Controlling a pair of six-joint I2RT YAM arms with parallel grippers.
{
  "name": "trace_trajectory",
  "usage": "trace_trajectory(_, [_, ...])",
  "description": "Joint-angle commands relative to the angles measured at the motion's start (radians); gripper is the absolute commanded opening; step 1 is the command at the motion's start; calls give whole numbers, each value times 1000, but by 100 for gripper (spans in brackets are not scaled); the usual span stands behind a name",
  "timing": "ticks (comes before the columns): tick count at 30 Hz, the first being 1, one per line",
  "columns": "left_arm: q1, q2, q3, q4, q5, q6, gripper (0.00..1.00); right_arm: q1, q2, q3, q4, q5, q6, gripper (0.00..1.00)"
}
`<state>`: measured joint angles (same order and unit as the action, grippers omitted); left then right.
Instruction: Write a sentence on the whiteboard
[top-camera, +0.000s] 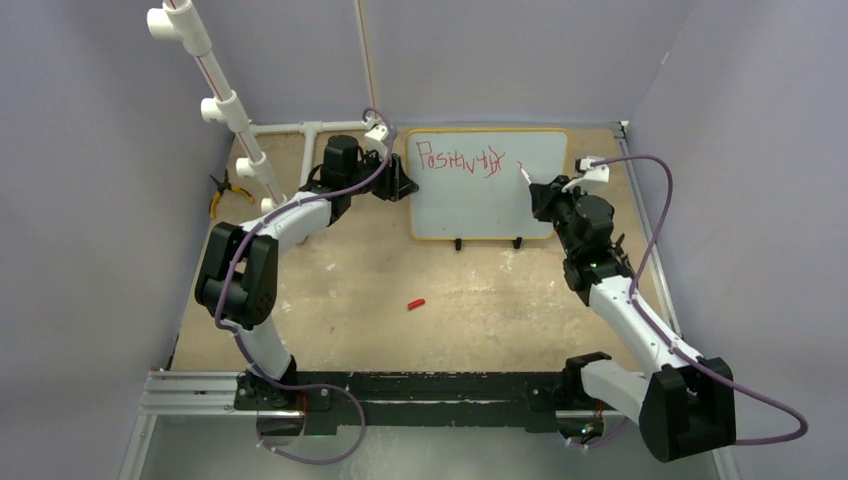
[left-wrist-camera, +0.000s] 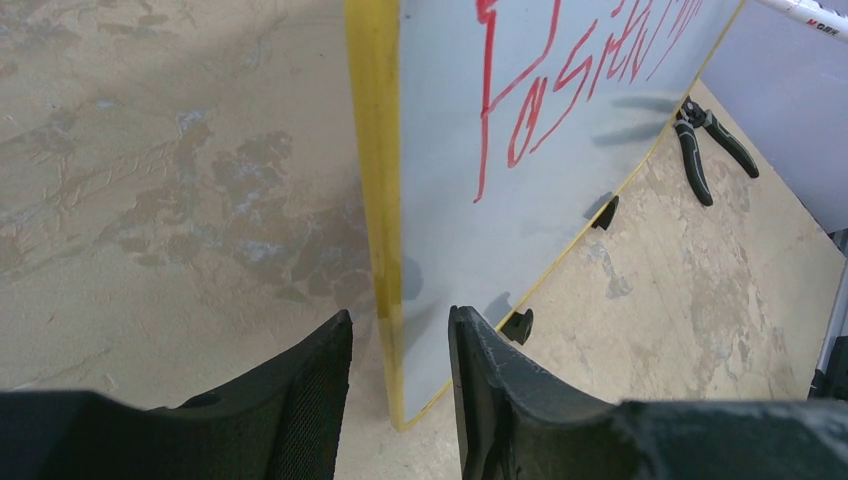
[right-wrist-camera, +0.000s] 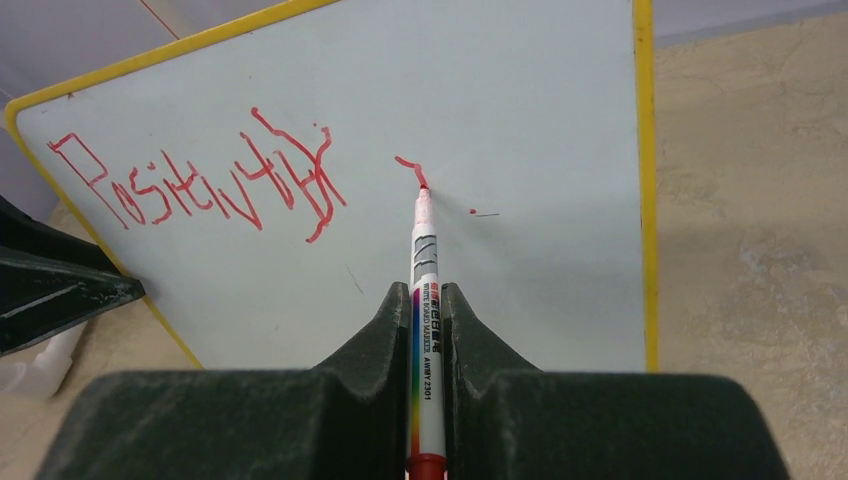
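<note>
The whiteboard (top-camera: 490, 205) stands upright on small black feet at the back of the table, yellow-framed. Red handwriting, the sentence (top-camera: 462, 160), runs along its top and reads roughly "Positivity" (right-wrist-camera: 200, 190). My right gripper (right-wrist-camera: 427, 288) is shut on a white board marker (right-wrist-camera: 427, 330). The marker's red tip touches the board at the end of a short fresh stroke (right-wrist-camera: 408, 165). My left gripper (left-wrist-camera: 400, 313) is open. Its jaws stand astride the board's left edge (left-wrist-camera: 385, 200) with a gap on each side.
A red marker cap (top-camera: 416, 303) lies on the table in front of the board. Yellow-handled pliers (top-camera: 222, 195) rest at the left, beside a white PVC pipe frame (top-camera: 225, 100). Purple walls close in on three sides.
</note>
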<state>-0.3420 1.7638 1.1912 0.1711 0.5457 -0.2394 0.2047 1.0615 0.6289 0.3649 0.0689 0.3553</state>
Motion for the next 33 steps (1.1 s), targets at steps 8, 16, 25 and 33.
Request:
trace_trajectory(8, [-7, 5, -4, 83, 81, -12, 35, 4, -96, 22, -5, -1, -5, 0])
trace_trajectory(16, [-36, 20, -1, 90, 86, -12, 31, 4, -57, 53, 33, 13, -19, 0])
trace_trajectory(25, [-52, 31, 5, 84, 83, -9, 30, 4, -40, 73, 47, 47, -29, 0])
trace_trajectory(33, [-56, 36, 10, 77, 84, -3, 29, 3, 3, 77, 59, 46, -31, 0])
